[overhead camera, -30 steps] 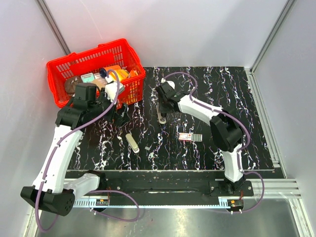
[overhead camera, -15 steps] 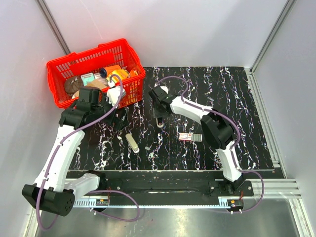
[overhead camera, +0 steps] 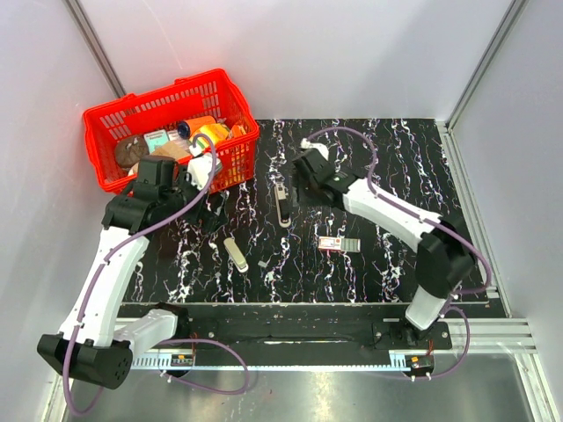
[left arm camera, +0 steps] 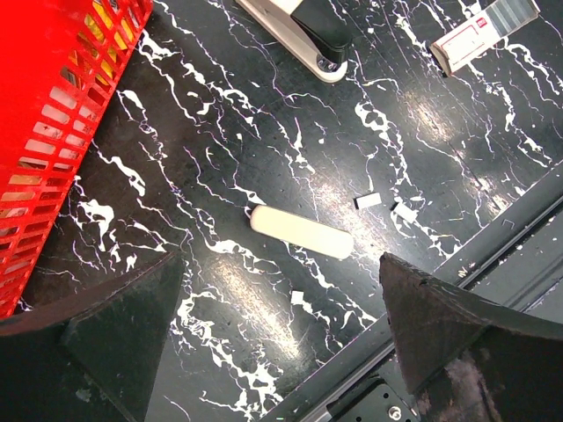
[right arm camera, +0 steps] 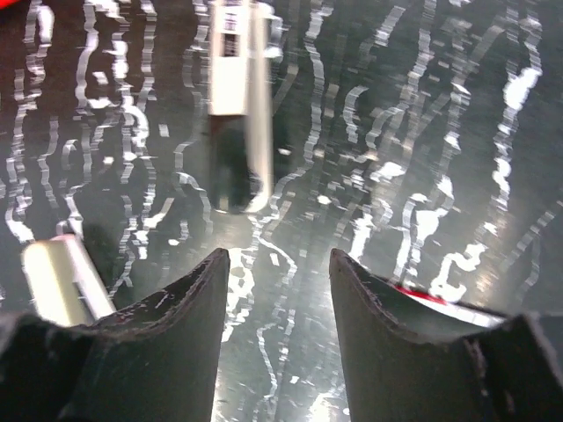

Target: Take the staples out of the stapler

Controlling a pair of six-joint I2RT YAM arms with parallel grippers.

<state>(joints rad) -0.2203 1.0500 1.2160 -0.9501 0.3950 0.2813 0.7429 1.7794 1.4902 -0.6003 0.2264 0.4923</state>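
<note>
The stapler [overhead camera: 282, 204], slim and black with a silver-cream top piece, lies flat on the black marbled table [overhead camera: 387, 149], near its middle. It shows blurred in the right wrist view [right arm camera: 236, 92] and at the top edge of the left wrist view [left arm camera: 303, 26]. My right gripper [overhead camera: 297, 180] hovers just right of and behind the stapler, open and empty [right arm camera: 277, 264]. My left gripper [overhead camera: 208, 209] hangs by the basket, left of the stapler, open wide and empty [left arm camera: 281, 352].
An all-pale cream bar [overhead camera: 236, 253] lies left of centre, also seen in both wrist views [left arm camera: 302, 232] [right arm camera: 57, 277]. A small red-and-white box [overhead camera: 339, 243] lies to the right. Tiny white bits [left arm camera: 368, 200] lie near the bar. A red basket [overhead camera: 106, 114] with several items stands back left.
My right gripper has pulled away from the stapler toward the back right, its elbow swinging right. The stapler now lies free on the table. The left arm has barely shifted.
</note>
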